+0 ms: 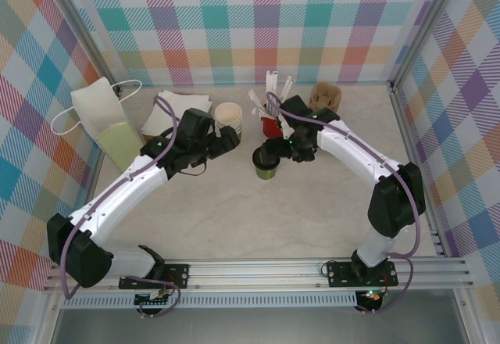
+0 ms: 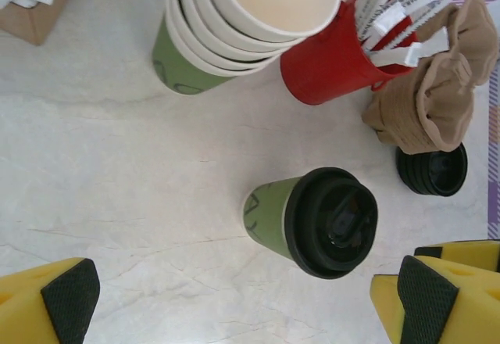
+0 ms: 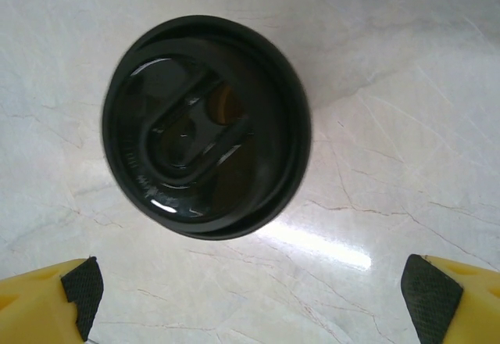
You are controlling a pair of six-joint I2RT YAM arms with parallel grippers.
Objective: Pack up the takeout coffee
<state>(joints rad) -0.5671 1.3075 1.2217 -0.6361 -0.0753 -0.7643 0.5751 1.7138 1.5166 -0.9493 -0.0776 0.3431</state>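
**Pale marbled table** point(image 1: 258, 219), spanning the overhead view.

**Left arm** point(image 1: 125, 188) and **right arm** point(image 1: 367, 156), white, arching inward from the lower edge and meeting near centre.

**White paper bag** point(image 1: 98, 108) with cord handles, at upper left of the overhead view.

**Stack of cream cups** point(image 1: 228, 117) and **red cup** point(image 1: 271, 125) of stirrers, at upper centre.

**Takeout coffee** point(image 1: 266, 164), upright on the table at centre, just below the red cup and well apart from the bag. Olive-green wall under a black lid point(image 3: 207, 125), which sits upper left of centre in the right wrist view.

**Left gripper** point(image 2: 248, 301), jaws spread wide with nothing between them. Coffee up and to the right of the gap.

**Right gripper** point(image 3: 255, 293), likewise wide and empty, hanging over the coffee. Pads point(image 3: 82, 285) at the lower corners of the frame.

**Handling, as a judgement:**
- Probably light to moderate in weight; contents unknown.
- Thin paper wall, easily crushed.
- Glossy lid, likely slippery and only pressed on.
- Best taken around the green wall below the lid, squeezed gently and kept upright.
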